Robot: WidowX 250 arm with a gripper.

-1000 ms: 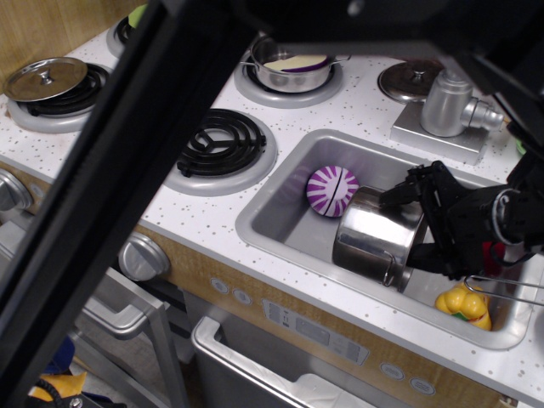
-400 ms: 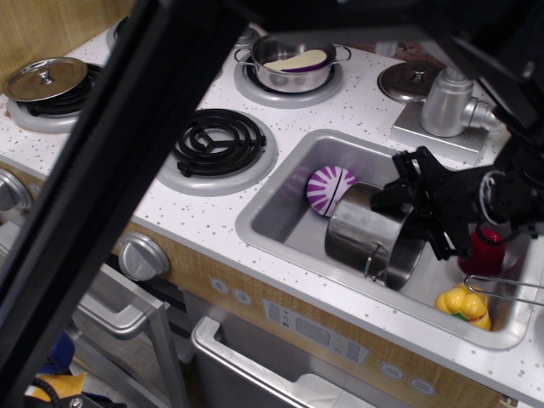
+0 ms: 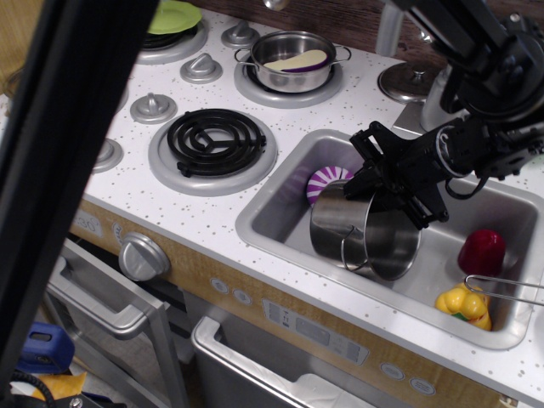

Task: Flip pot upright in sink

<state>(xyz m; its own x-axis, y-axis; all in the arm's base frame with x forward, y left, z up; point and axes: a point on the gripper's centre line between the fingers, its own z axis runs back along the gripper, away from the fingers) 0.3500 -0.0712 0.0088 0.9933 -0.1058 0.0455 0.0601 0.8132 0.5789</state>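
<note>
Black gripper (image 3: 393, 181) is clamped on the upper rim of the steel pot (image 3: 361, 231), which hangs tilted in the sink (image 3: 276, 223) toward the counter's right front, mouth facing front-right, its axis slanting from lying toward standing, base near the purple ball (image 3: 327, 180) behind it.

The black gripper (image 3: 384, 180) reaches in from the right side, wrist tilted downward to the left, jaws closed on the upper rim of the pot (image 3: 364, 234).
</note>
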